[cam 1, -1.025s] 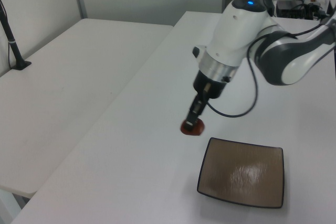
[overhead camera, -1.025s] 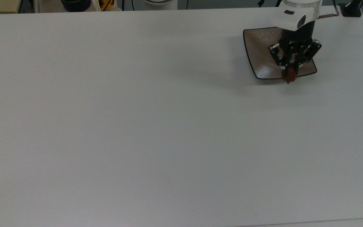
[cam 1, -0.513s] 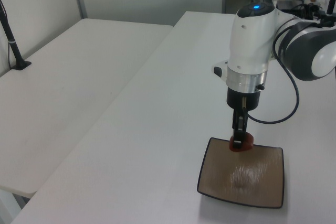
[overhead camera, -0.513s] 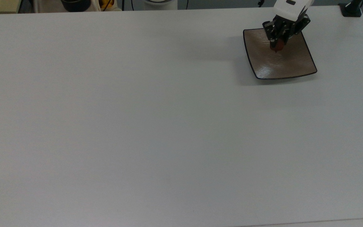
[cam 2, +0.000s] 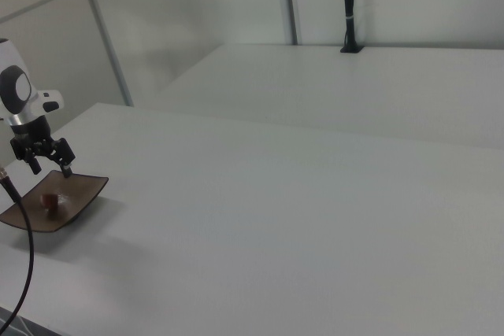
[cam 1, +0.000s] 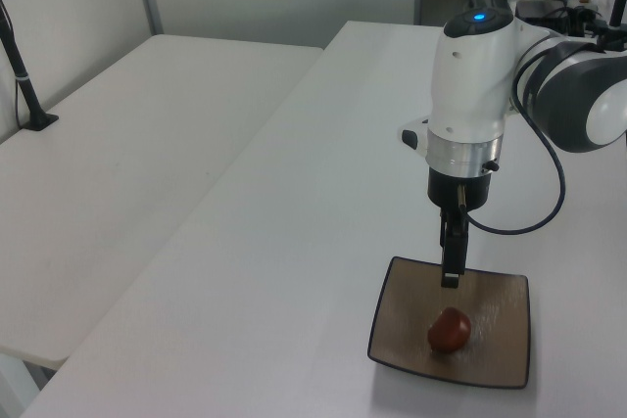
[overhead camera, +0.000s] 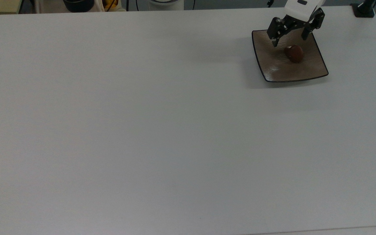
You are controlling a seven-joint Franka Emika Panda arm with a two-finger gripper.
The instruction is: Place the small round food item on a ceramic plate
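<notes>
— On the ceramic plate [overhead camera: 315, 67], what changed?

— Half a second ago your claw [overhead camera: 290, 36] pinched the small round food item [overhead camera: 294, 53]; now its fingers are spread and empty above the plate's 12 o'clock edge in the top view. The item rests in the dished centre.

— So?

— Looks placed to me. You only need to retreat over the desk [overhead camera: 142, 130].

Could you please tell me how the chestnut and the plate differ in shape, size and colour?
The chestnut is a rounded lump, while the plate is square and shallow with upturned corners. The chestnut is far smaller than the plate it lies on. The chestnut is dark reddish-brown; the plate is brown-grey with a thin black rim. Both look glossy.
</notes>
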